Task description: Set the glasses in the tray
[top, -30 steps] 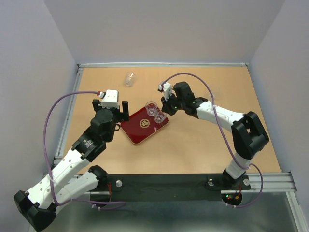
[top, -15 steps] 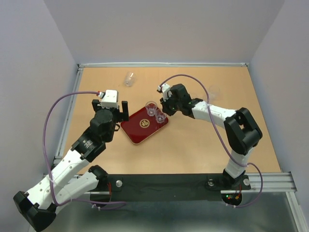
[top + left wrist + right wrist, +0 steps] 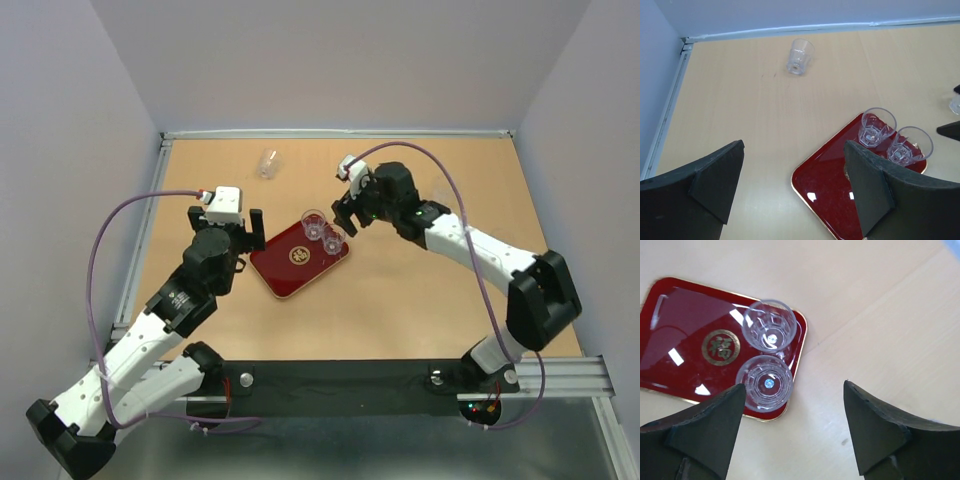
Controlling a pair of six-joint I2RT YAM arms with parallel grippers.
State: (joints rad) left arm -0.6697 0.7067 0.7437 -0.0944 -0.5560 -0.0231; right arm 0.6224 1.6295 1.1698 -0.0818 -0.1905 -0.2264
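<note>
The dark red tray [image 3: 287,272] lies in the middle of the table, with two clear glasses [image 3: 313,224] [image 3: 333,238] standing upright at its far right corner. My right gripper [image 3: 347,214] hovers just right of them, open and empty. In the right wrist view the glasses [image 3: 770,325] [image 3: 765,382] stand on the tray [image 3: 675,305], left of the gap between my right gripper's [image 3: 794,390] jaws. My left gripper [image 3: 228,220] is open and empty over bare table left of the tray [image 3: 830,175]. A third glass [image 3: 267,163] lies on its side far back.
In the left wrist view another clear glass [image 3: 955,104] shows at the right edge, on the table beyond the tray. A raised metal rail [image 3: 150,220] borders the table on the left and along the back. Grey walls stand close around.
My right gripper has opened, letting go of the nearer glass on the tray, and has drawn back up and to the right. The left arm has barely moved.
</note>
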